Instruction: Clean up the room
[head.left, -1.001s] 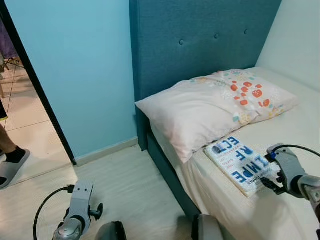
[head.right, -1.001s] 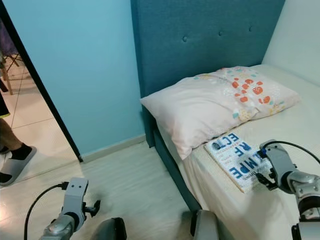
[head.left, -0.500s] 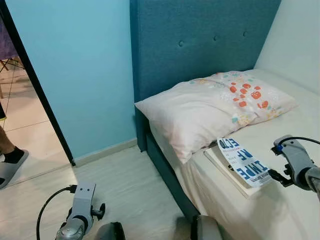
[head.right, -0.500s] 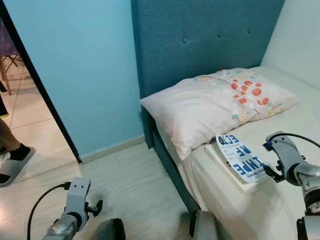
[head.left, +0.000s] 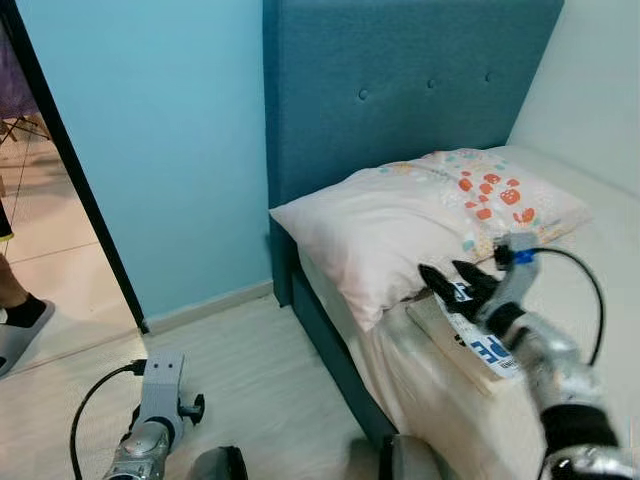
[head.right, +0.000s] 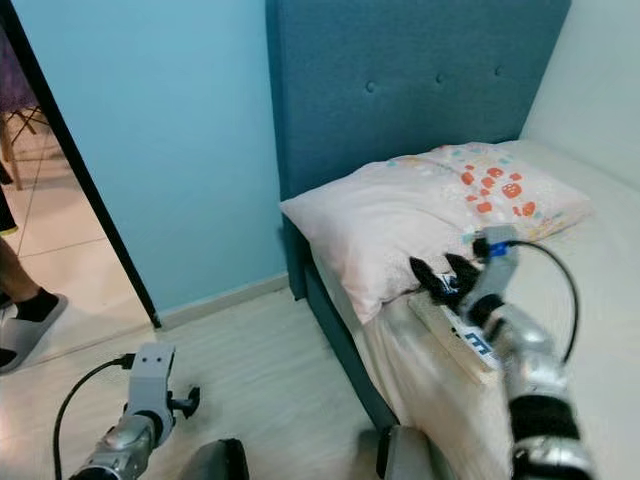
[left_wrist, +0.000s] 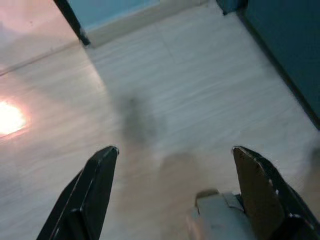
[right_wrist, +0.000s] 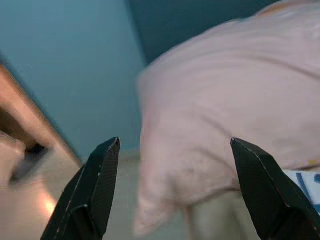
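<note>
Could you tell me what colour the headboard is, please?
The headboard is dark teal, buttoned; the left eye view shows it best.

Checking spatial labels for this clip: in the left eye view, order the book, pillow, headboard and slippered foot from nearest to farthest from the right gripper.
1. Book: on the bed, directly under the right gripper.
2. Pillow: just beyond the fingertips, toward the bed's head.
3. Headboard: upright behind the pillow.
4. Slippered foot: across the floor, in the doorway on the left.

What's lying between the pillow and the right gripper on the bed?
The book lies there, below the pillow, under the right gripper; the eye views show it.
</note>
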